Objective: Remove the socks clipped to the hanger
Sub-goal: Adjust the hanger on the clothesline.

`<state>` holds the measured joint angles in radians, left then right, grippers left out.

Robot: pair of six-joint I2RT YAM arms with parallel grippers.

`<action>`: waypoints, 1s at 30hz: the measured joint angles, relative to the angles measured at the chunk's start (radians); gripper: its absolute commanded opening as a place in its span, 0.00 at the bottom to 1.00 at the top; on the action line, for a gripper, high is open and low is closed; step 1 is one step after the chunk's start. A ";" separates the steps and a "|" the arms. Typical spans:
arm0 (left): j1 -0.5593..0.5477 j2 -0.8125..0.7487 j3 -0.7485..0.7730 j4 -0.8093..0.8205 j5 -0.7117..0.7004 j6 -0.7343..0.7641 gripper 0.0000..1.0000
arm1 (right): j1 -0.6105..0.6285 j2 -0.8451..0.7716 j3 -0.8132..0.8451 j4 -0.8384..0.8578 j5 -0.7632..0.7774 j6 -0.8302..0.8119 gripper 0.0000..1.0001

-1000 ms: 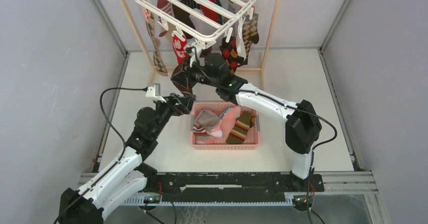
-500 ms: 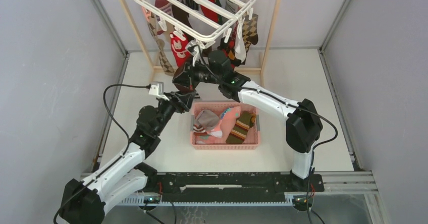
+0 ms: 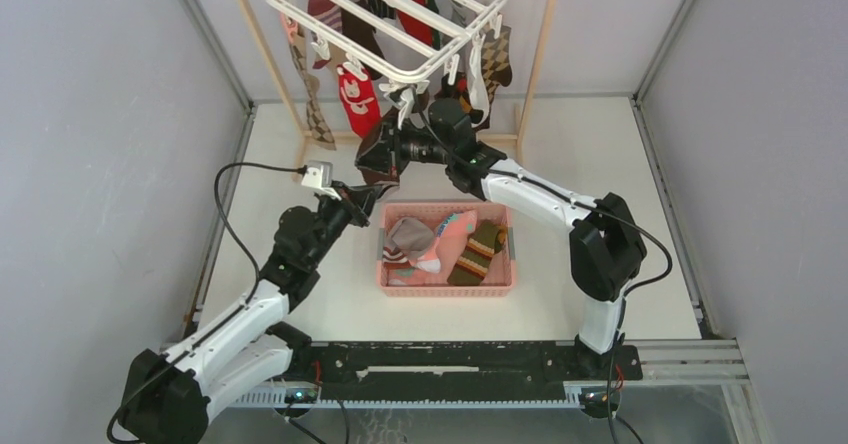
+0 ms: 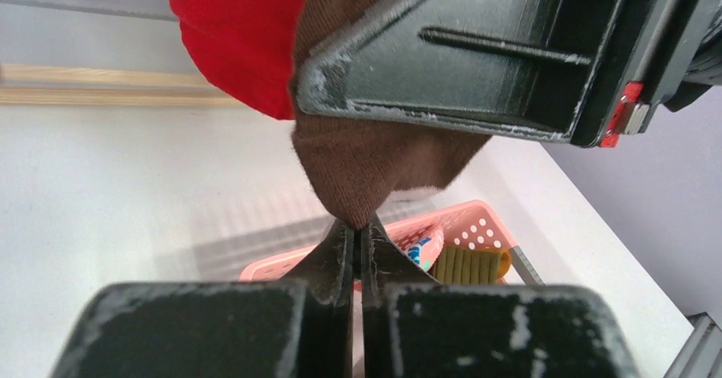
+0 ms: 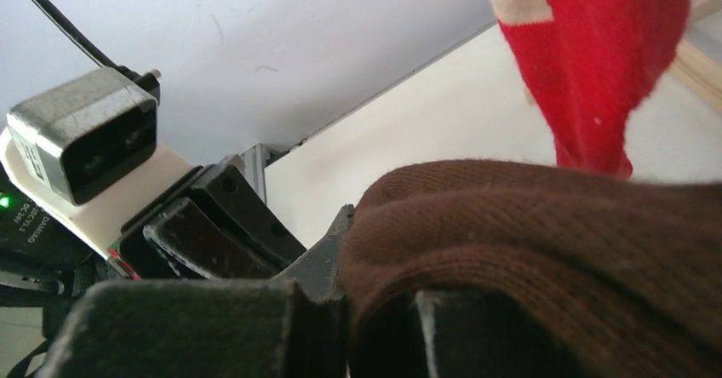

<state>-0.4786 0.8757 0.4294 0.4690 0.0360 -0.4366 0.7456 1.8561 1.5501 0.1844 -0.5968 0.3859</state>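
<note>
Under the hanger (image 3: 335, 39), dark brown sock (image 4: 375, 165), ribbed knit, bunched

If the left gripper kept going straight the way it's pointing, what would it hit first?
The brown sock, touching the left gripper's tips; the right gripper looks close behind it.

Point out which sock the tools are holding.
The dark brown knitted sock, pinched at its tip by the left tool and gripped by the right tool. The rest hang on the white plastic hanger or lie in the pink basket.
</note>
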 measured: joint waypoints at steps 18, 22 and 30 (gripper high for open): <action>0.000 -0.023 0.138 -0.159 -0.070 0.012 0.00 | -0.095 -0.248 -0.325 0.022 -0.015 0.024 0.87; 0.006 -0.018 0.156 -0.191 -0.090 0.014 0.00 | -0.122 -0.315 -0.375 0.017 -0.026 0.021 0.92; 0.024 -0.012 0.168 -0.248 -0.111 0.019 0.01 | -0.203 -0.457 -0.517 0.000 -0.059 0.016 0.92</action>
<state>-0.4549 0.8639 0.5976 0.2211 -0.0753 -0.4179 0.5430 1.3987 1.0332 0.1848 -0.6559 0.4023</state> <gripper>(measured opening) 0.012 0.929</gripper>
